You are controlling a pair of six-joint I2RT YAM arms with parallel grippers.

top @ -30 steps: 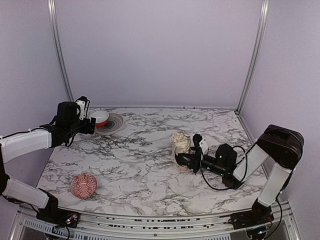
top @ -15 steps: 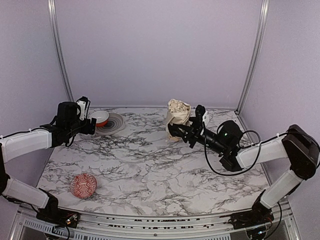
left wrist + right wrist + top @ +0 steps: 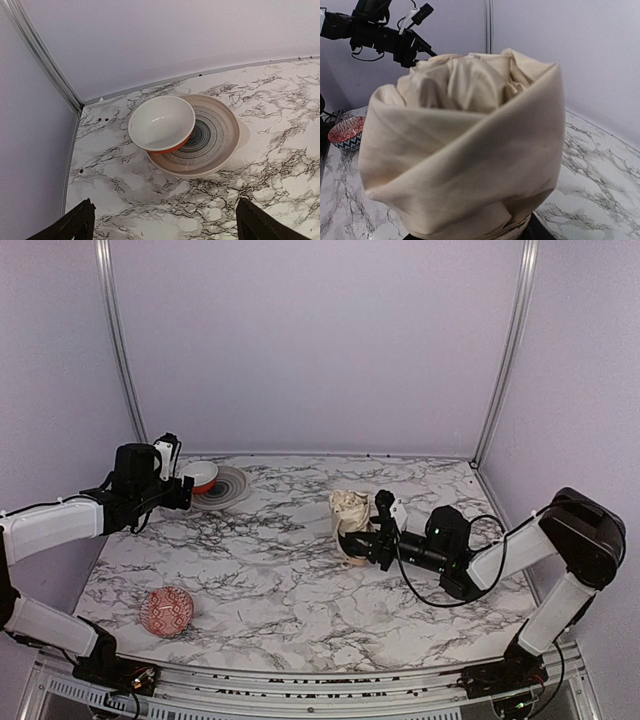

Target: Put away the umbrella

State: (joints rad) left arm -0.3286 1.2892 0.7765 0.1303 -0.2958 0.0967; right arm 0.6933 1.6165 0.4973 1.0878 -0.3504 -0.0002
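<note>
Fingers of the right gripper (image 3: pixel 356 544) appear clamped on the lower end of the umbrella (image 3: pixel 350 510), though in the wrist view the cream fabric (image 3: pixel 465 145) hides them, so the hold is a judgement from the top view. The rolled umbrella stands roughly upright just right of the frame's centre, low over the table (image 3: pixel 280 570). At the left of the frame the left gripper (image 3: pixel 186 490) has its fingers (image 3: pixel 75 225) spread wide with nothing between them, hanging beside the bowl (image 3: pixel 161 122) and plate (image 3: pixel 210 145). A bowl (image 3: pixel 167 611) lies at the lower left, well apart.

The likely trouble is the loose fabric. It is only bunched, not strapped, so a quick swing could let it unfurl or slide out of the grip.

Half a second ago the umbrella was held high against the back wall, at upper centre. It is now lower and nearer the middle of the table. The left arm has not shifted.
</note>
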